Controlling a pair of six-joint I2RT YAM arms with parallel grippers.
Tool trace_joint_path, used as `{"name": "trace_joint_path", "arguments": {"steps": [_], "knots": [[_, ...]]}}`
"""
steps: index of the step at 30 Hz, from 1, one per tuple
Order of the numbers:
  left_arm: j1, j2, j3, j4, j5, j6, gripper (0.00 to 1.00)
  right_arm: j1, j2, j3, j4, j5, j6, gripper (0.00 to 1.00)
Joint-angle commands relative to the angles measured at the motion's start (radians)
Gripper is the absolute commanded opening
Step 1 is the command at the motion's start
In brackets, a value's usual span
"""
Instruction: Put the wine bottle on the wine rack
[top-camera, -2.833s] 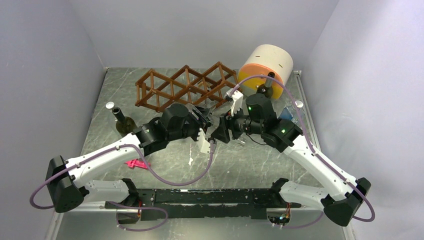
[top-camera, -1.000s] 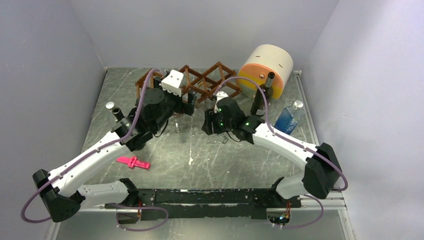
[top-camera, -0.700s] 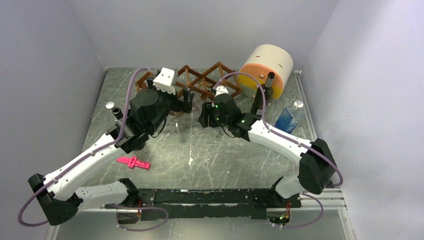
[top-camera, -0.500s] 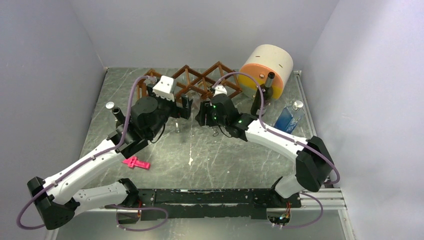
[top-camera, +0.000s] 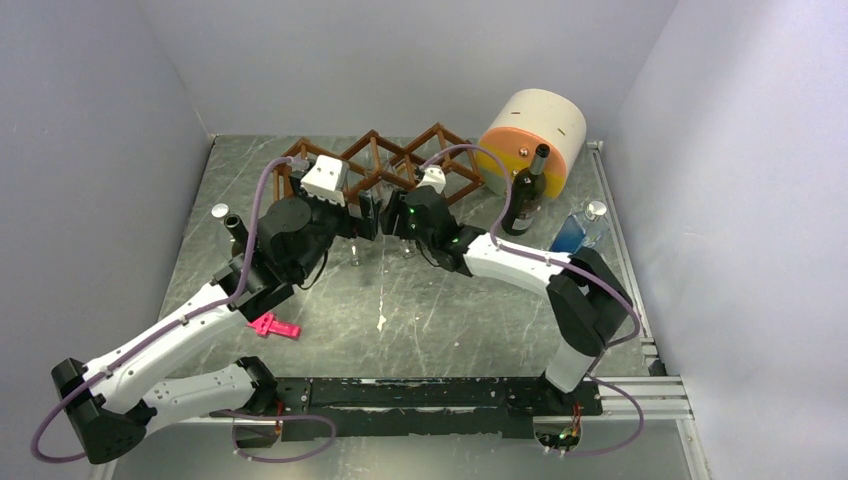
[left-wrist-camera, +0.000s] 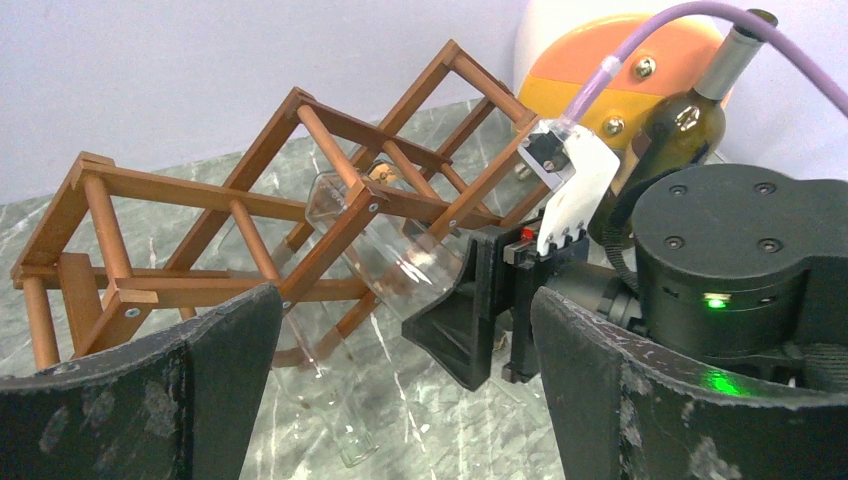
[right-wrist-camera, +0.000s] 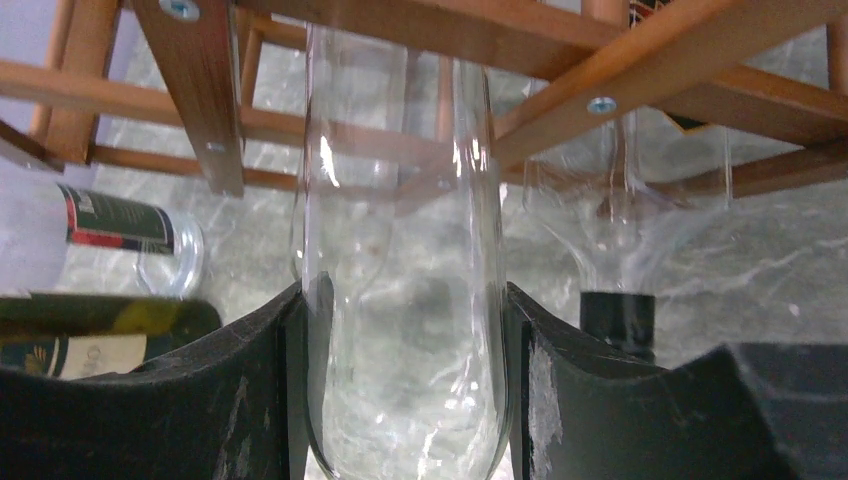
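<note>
SETTING: robot lab test cell | EVIDENCE: plain walls (top-camera: 90, 150) boxing in a marble-patterned table (top-camera: 450, 315); cabled left arm (top-camera: 180, 335) and right arm (top-camera: 520, 265) on a rail (top-camera: 420, 395) at its near edge

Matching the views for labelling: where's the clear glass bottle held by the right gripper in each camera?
Top external: centre, mostly hidden under the right gripper, at the front edge of the wine rack.
Left wrist: centre; the clear glass bottle slants with its base up inside a rack cell and its neck end in the gripper.
Right wrist: bottom centre, clamped in the gripper.
Shared landmark: the wine rack.
</note>
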Motion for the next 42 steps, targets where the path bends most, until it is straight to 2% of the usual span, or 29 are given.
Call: {"name": "trace_joint_path", "arguments": {"steps": [1,7,15,19,25,29,42], "knots": [[0.006,-0.021,-0.012,0.042,-0.034,0.016,0.98,0.000,0.043,0.094,0.189,0.089,0.050,0.00],[0.007,-0.011,-0.005,0.028,-0.024,0.008,0.98,-0.001,0.129,0.181,0.148,0.104,0.061,0.00],[0.010,-0.006,-0.003,0.021,-0.022,0.004,0.98,-0.009,0.202,0.251,0.115,0.114,0.046,0.17],[0.013,-0.006,-0.004,0.022,-0.018,0.003,0.98,-0.017,0.225,0.275,0.093,0.112,0.045,0.28],[0.015,0.002,-0.001,0.016,-0.013,0.000,0.98,-0.020,0.230,0.267,0.088,0.112,0.045,0.58],[0.014,0.006,0.001,0.012,-0.005,-0.002,0.98,-0.019,0.225,0.254,0.093,0.106,0.032,0.70],[0.015,0.005,0.001,0.012,-0.010,-0.002,0.98,-0.019,0.164,0.235,0.036,0.121,-0.015,0.82]]}}
